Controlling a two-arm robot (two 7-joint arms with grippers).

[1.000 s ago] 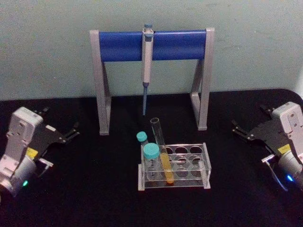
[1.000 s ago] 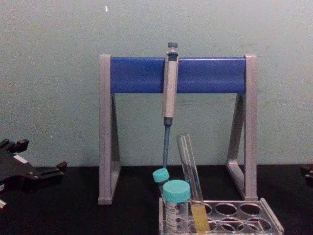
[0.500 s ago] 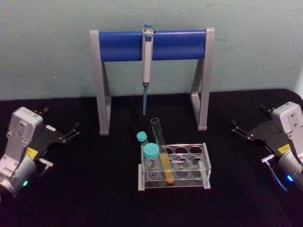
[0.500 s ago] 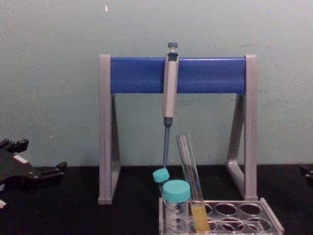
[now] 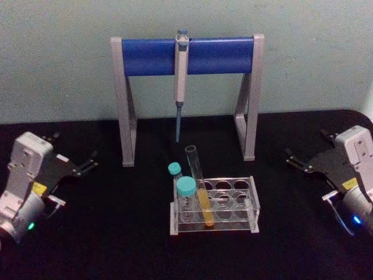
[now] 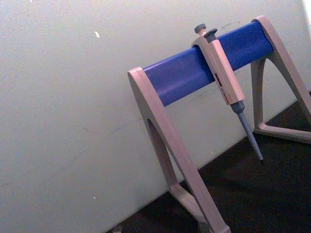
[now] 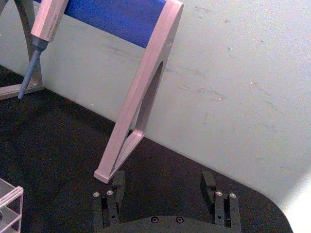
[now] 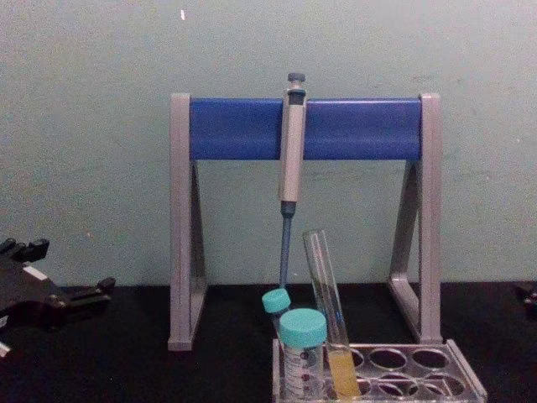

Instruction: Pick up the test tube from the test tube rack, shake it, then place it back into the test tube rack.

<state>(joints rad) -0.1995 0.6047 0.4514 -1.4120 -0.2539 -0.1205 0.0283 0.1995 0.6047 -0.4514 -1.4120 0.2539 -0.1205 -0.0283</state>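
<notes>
The test tube (image 5: 199, 181) leans in the left part of the test tube rack (image 5: 253, 201), near the middle of the black table. It is long, clear and uncapped, with yellow liquid at its bottom. The chest view shows the same tube (image 8: 324, 290) rising out of the rack (image 8: 466, 374). My left gripper (image 5: 74, 150) rests open and empty at the table's left side, well away from the rack; in the chest view it (image 8: 71, 269) sits low at the left edge. My right gripper (image 5: 305, 146) is open and empty far right, and its own wrist view shows it (image 7: 163, 183) with both fingers spread.
Two teal-capped tubes (image 5: 186, 188) (image 5: 174, 169) stand in the rack's left end, right beside the test tube. Behind the rack stands a tall grey stand with a blue crossbar (image 5: 215, 55), and a grey-blue pipette (image 5: 180, 70) hangs from it, tip down.
</notes>
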